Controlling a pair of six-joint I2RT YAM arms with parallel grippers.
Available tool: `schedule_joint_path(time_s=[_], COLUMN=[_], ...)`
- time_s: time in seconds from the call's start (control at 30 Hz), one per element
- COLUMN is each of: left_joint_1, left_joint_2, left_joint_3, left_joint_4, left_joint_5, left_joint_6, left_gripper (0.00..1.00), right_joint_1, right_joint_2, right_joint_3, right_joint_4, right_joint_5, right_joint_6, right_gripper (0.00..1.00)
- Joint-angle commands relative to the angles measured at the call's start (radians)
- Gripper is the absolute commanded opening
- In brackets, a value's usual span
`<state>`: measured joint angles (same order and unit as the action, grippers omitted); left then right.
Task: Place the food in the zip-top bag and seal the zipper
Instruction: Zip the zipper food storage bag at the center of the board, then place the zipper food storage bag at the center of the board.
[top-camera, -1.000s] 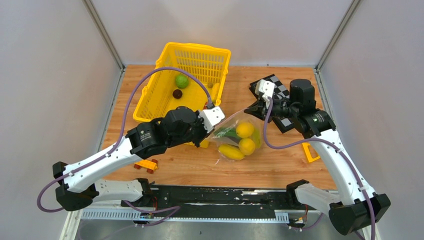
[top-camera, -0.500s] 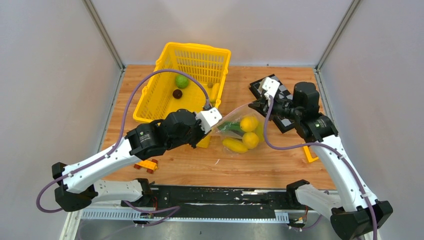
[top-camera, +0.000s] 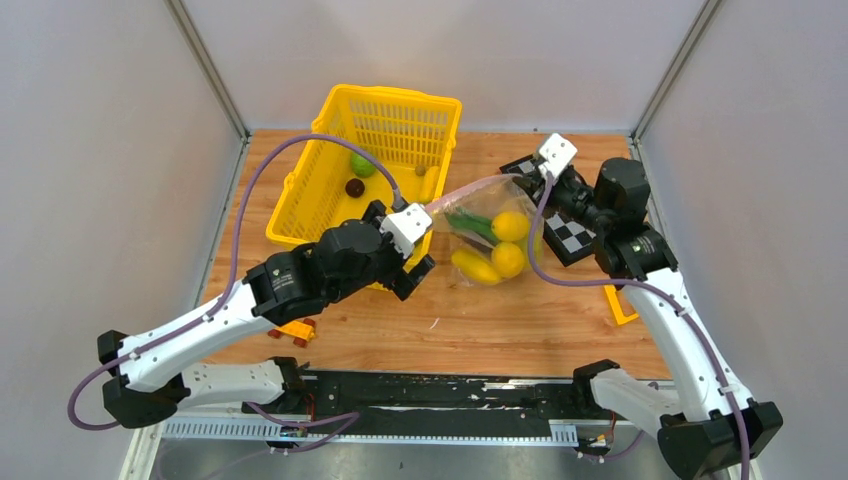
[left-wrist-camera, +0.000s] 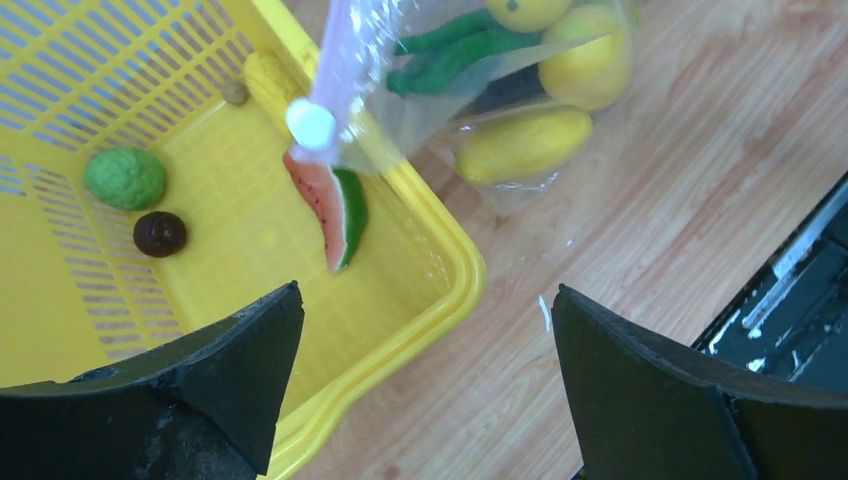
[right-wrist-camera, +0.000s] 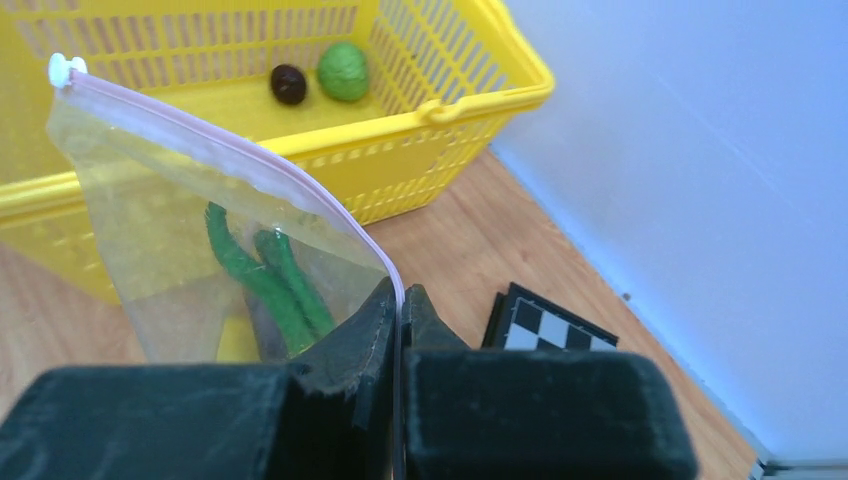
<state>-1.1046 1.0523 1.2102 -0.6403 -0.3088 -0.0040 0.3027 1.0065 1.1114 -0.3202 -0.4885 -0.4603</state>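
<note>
Bag (top-camera: 490, 240) of lemons (top-camera: 510, 226) and green pods (right-wrist-camera: 250, 270) hangs beside the basket (left-wrist-camera: 440, 250), its pink zipper (right-wrist-camera: 230, 165) pinched at one end by the closed right pincer (right-wrist-camera: 400, 310), the white slider (left-wrist-camera: 310, 125) at the other. Left pincer (left-wrist-camera: 425, 300) stands wide open, empty, over the basket's near corner. Sealing seems in hand, yet a watermelon slice (left-wrist-camera: 330, 205) lies in the basket; it likely needs fetching next.

basket rim (left-wrist-camera: 452, 262) under left pincer (left-wrist-camera: 427, 293), bag (left-wrist-camera: 405, 115) hanging just ahead
</note>
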Motion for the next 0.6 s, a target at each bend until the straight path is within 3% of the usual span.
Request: schedule_joint_path(time_s=[0.0, 0.17, 0.3, 0.4, 0.57], left_joint_1=[-0.001, -0.002, 0.0, -0.001, 0.003], left_joint_2=[-0.057, -0.087, -0.113, -0.125, -0.111], left_joint_3=[-0.008, -0.033, -0.067, -0.087, -0.088], left_joint_4=[0.112, 0.131, 0.146, 0.17, 0.188], left_joint_5=[-0.089, -0.145, -0.176, -0.192, -0.219], left_joint_6=[-0.036, -0.065, -0.074, -0.076, -0.069], left_gripper=[1.0, 1.0, 1.0, 1.0, 1.0], right_joint_1=[-0.039, -0.045, -0.045, -0.044, -0.022], right_joint_2=[0.067, 0.143, 0.071, 0.005, -0.012], right_joint_3=[0.102, 0.168, 0.021, -0.084, 0.018], right_joint_4=[0.174, 0.145, 0.158, 0.118, -0.217], right_joint_5=[0.113, 0.179, 0.091, -0.041, -0.364], right_joint_6=[0.048, 0.043, 0.05, 0.037, -0.122], right_gripper=[0.0, 0.0, 0.04, 0.16, 0.16])
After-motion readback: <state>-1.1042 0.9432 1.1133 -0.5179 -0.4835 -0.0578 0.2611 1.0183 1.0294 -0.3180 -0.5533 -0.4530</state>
